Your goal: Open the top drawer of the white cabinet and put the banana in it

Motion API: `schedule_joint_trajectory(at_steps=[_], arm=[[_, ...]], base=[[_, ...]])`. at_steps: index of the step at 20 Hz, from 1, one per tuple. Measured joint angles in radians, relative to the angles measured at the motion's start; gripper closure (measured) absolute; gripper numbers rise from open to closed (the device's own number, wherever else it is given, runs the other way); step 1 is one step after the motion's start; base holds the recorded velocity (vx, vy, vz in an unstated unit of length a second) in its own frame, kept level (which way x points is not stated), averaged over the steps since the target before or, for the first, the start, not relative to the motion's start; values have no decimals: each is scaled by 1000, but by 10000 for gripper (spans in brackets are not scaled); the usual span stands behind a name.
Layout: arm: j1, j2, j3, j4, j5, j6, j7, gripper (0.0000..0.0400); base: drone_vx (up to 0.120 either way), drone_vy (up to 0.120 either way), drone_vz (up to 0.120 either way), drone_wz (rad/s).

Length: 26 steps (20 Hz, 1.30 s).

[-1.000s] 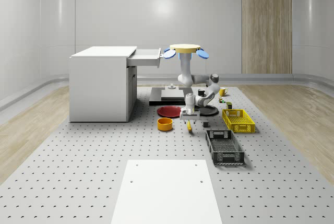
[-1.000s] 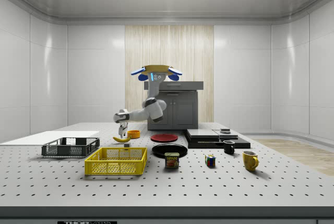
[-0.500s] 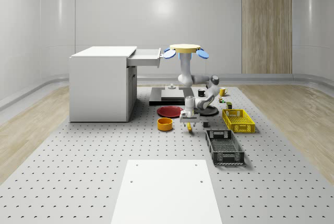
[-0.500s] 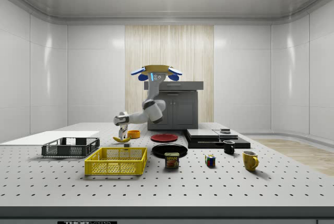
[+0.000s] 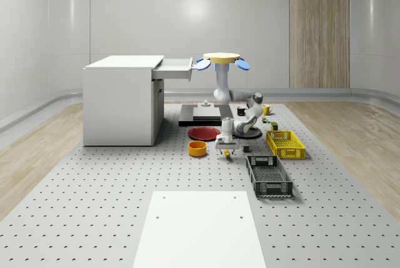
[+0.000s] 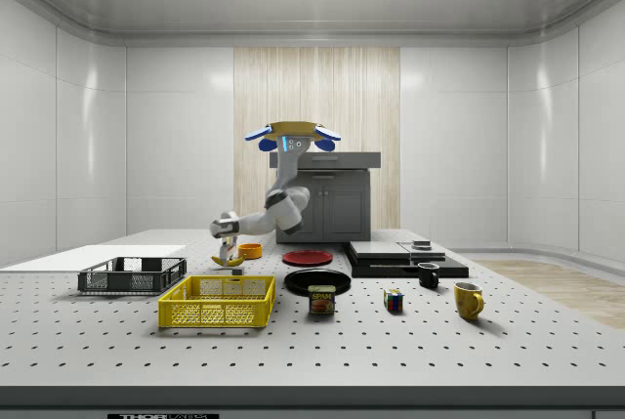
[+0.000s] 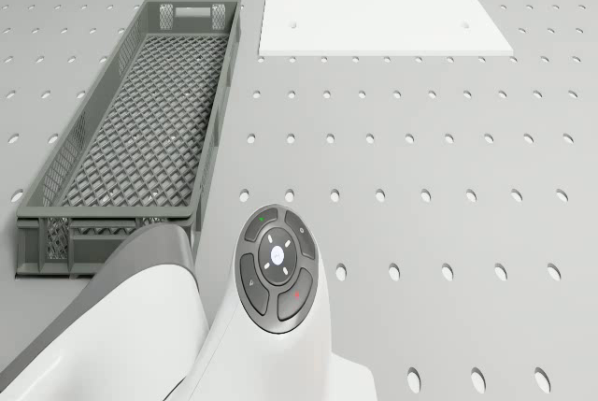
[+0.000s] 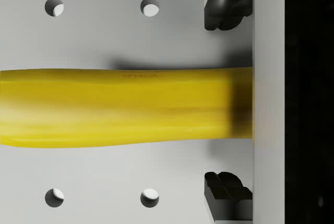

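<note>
The yellow banana (image 8: 125,106) lies on the perforated table, also seen as the banana (image 6: 230,261) in the side view. My gripper (image 8: 225,104) is low over it and open, with one black fingertip (image 8: 224,7) on each side and a gap to the fruit. In the whole-scene view the gripper (image 5: 227,148) points straight down at the table. The drone (image 5: 220,60) hovers beside the white cabinet (image 5: 122,102), level with its top drawer (image 5: 176,68), which is pulled out.
An orange bowl (image 5: 197,148) and a red plate (image 5: 203,133) lie between the gripper and the cabinet. A yellow crate (image 5: 285,143) and a grey crate (image 5: 269,175) stand on the whole-scene view's right. A white sheet (image 7: 383,4) lies beyond the grey crate (image 7: 140,139).
The arm has lowered the gripper toward the banana, so the fingers now straddle it. The drone has held its place and the banana has not moved.
</note>
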Motion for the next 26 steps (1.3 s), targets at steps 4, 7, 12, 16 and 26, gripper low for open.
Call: schedule_joint_trajectory(at_steps=[4,7,12,16,26], arm=[[1,8,5,6,7,-2,2,132],[0,12,7,8,11,-5,4,194],[-2,18,7,8,10,-8,7,210],[-11,15,-16,-7,-13,-21,-5,210],[-37,-2,-117,-59,-108,-68,-12,207]], base=[[0,0,0,0],[0,0,0,0],[0,0,0,0],[0,0,0,0],[0,0,68,0]])
